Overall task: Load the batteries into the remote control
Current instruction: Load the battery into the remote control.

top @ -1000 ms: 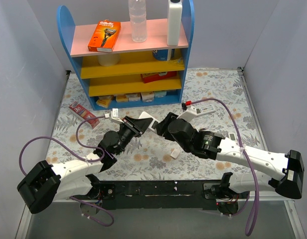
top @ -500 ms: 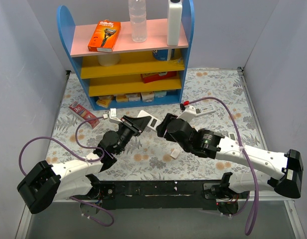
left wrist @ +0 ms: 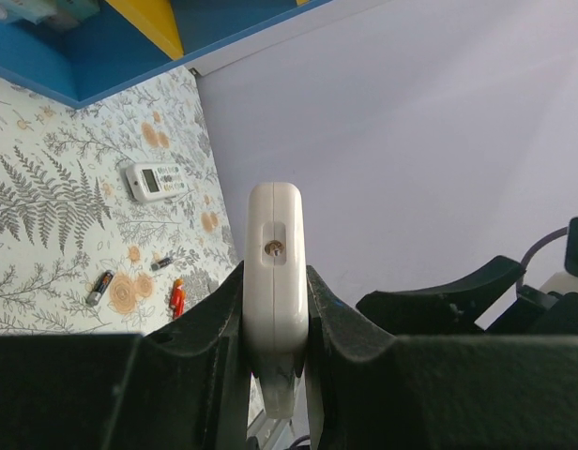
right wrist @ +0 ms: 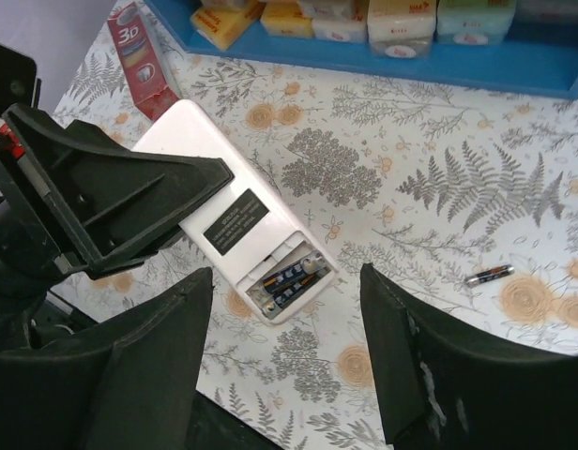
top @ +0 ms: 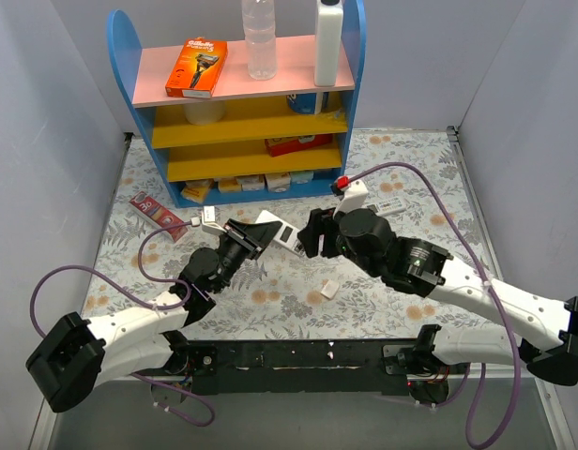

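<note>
Black left gripper (left wrist: 275,292): clamped on the edges of white-backed remote control (right wrist: 214,178), lifted off floral table (right wrist: 439,197) | right gripper (right wrist: 284,274): jaws wide apart, empty, hovering over open bay (right wrist: 259,300) | batteries (right wrist: 291,278): two seated in bay; loose battery (right wrist: 489,274) on table.

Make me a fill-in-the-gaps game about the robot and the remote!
The left claw is shut on the white ____.
Inside the open back of the remote sit two ____.
The right claw is ____.
Missing words: remote; batteries; open.
</note>
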`<move>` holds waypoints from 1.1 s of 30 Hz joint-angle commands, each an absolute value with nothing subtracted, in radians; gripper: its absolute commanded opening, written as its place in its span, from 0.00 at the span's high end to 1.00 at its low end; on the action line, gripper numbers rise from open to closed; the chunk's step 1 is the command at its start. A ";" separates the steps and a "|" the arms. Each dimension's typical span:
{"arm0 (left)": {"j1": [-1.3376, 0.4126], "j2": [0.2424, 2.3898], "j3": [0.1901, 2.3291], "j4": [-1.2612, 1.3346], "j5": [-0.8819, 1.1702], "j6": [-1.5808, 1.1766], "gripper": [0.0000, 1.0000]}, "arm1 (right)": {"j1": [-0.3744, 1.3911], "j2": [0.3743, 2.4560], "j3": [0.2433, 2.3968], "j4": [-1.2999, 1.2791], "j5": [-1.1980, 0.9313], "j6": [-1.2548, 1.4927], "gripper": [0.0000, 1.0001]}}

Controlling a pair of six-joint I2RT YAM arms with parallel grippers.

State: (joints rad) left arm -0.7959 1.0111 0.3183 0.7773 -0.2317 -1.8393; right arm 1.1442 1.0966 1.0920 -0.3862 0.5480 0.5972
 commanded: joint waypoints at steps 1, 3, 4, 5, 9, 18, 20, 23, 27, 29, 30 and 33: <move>-0.782 0.965 0.325 0.704 -0.180 -1.879 1.00 | 1.060 1.019 1.123 -0.348 0.326 0.332 0.34; -0.778 0.953 0.321 0.687 -0.166 -1.907 1.00 | 1.028 1.000 1.112 -0.370 0.220 0.264 0.43; -0.775 0.950 0.316 0.686 -0.158 -1.916 1.00 | 0.996 0.996 1.111 -0.382 0.189 0.243 0.44; -0.775 0.946 0.313 0.686 -0.144 -1.930 1.00 | 0.979 0.994 1.111 -0.388 0.114 0.220 0.45; -0.773 0.930 0.313 0.666 -0.117 -1.945 1.00 | 0.946 1.006 1.115 -0.399 0.008 0.158 0.57; -0.773 0.881 0.319 0.620 -0.097 -1.936 1.00 | 0.945 1.081 1.124 -0.405 -0.078 0.132 0.70; -0.773 0.877 0.318 0.621 -0.095 -1.936 1.00 | 0.942 1.088 1.123 -0.405 -0.078 0.132 0.73; -0.773 0.874 0.318 0.624 -0.092 -1.934 1.00 | 0.937 1.092 1.118 -0.405 -0.081 0.130 0.74; -0.773 0.877 0.321 0.627 -0.094 -1.933 1.00 | 0.934 1.097 1.117 -0.413 -0.090 0.130 0.75; -0.773 0.879 0.322 0.627 -0.092 -1.931 1.00 | 0.933 1.098 1.117 -0.416 -0.087 0.130 0.75; -0.773 0.880 0.321 0.630 -0.091 -1.931 1.00 | 0.933 1.097 1.117 -0.416 -0.084 0.129 0.75; -0.773 0.882 0.325 0.629 -0.092 -1.931 1.00 | 0.931 1.091 1.124 -0.420 -0.066 0.127 0.75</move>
State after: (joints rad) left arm -0.7799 0.8993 0.3183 0.6250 -0.0956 -1.9343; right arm 0.9360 1.0992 1.0920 -0.4191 -0.0711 0.1490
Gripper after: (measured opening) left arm 0.205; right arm 0.252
